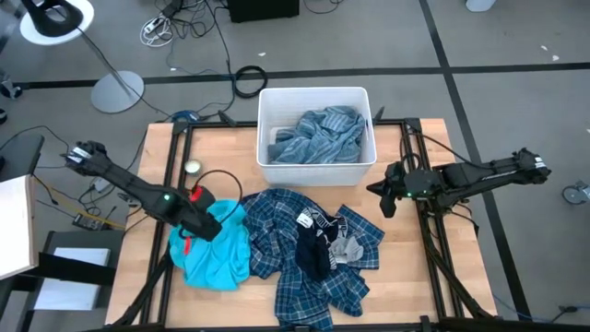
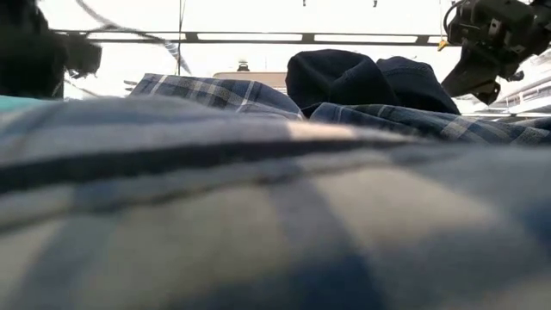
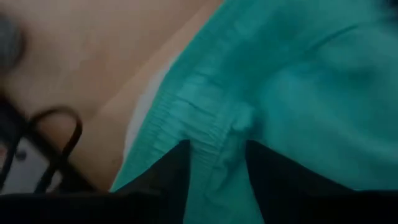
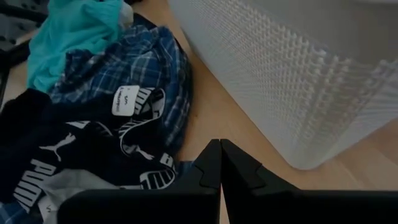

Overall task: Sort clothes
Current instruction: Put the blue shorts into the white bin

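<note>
Clothes heaped at the middle of the desk [image 1: 406, 277]: a plaid shirt [image 1: 277, 231] under a dark garment [image 4: 93, 155] printed "PUMA", its white label [image 4: 124, 101] unreadable. Turquoise shirt [image 1: 217, 254] beside it, left gripper [image 3: 217, 168] open astride its hem. Striped garment [image 1: 318, 136] in the white bin [image 1: 313, 171]. Right gripper [image 4: 221, 165] closed, empty, near the bin.

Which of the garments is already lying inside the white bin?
The grey-blue striped garment, crumpled in the white bin. The turquoise shirt, plaid shirts and dark garment lie on the table in front of the bin.
</note>
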`<action>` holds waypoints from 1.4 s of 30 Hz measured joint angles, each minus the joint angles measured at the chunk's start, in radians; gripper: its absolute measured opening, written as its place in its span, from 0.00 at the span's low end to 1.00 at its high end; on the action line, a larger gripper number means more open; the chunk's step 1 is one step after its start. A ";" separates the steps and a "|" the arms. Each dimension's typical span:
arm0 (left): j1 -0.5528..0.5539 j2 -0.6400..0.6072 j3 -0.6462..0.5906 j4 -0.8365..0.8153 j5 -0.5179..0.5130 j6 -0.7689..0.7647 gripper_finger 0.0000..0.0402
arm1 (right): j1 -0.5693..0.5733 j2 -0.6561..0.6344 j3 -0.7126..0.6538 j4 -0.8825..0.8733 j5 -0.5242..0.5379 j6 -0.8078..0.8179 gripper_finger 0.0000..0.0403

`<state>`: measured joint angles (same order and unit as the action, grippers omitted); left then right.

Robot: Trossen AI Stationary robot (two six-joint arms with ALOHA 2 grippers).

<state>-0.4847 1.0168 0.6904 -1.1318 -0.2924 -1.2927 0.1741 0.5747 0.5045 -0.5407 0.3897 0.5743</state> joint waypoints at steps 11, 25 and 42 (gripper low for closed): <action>-0.009 0.094 -0.036 0.273 0.124 -0.028 0.02 | 0.001 0.001 0.000 0.039 -0.011 -0.019 0.01; 0.044 0.093 0.508 0.284 -0.182 0.462 0.00 | 0.001 0.001 0.001 0.112 -0.019 -0.053 0.01; 0.492 0.192 1.035 1.031 -0.176 1.367 0.00 | 0.001 0.001 0.002 0.153 -0.018 -0.084 0.00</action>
<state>0.0074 1.2085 1.7252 -0.1007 -0.4681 0.0746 0.1749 0.5755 0.5060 -0.3878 0.3714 0.4905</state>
